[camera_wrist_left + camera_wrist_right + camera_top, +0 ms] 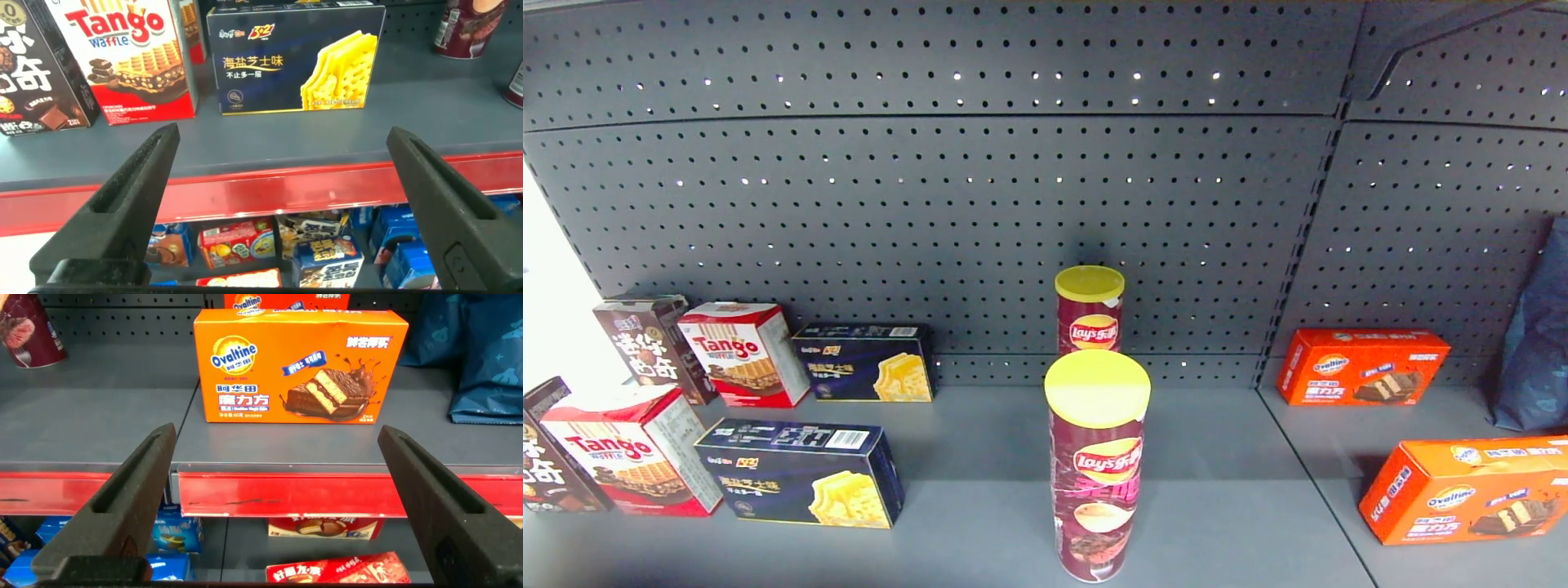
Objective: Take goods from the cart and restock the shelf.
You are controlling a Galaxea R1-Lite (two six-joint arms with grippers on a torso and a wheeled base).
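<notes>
A grey metal shelf backed by a perforated steel panel carries snack goods in rows two deep, each product in its own lane so a shopper can pull from the front.

On the robot's right, beside a crumpled dark blue bag, two orange cardboard cake boxes lie one behind the other, long axes running along the shelf edge and printed faces turned to the aisle. On the left, two navy-and-yellow wafer boxes stand the same way. Past them, red-and-white waffle cartons and brown chocolate cartons stand slightly angled. In the middle lane two maroon cardboard crisp tubes with yellow plastic lids stand upright, long axes vertical, lids up and labels forward. The front tube is near the shelf lip, the other close to the back panel. Bare shelf lies on either side of them, the likeliest room for new stock.

The left gripper hangs before the red price rail, facing the navy box. Its black fingers are spread wide and empty. The right gripper faces the orange box, with fingers likewise released and carrying nothing, a pose that suggests no item is yet in hand for shelving.
</notes>
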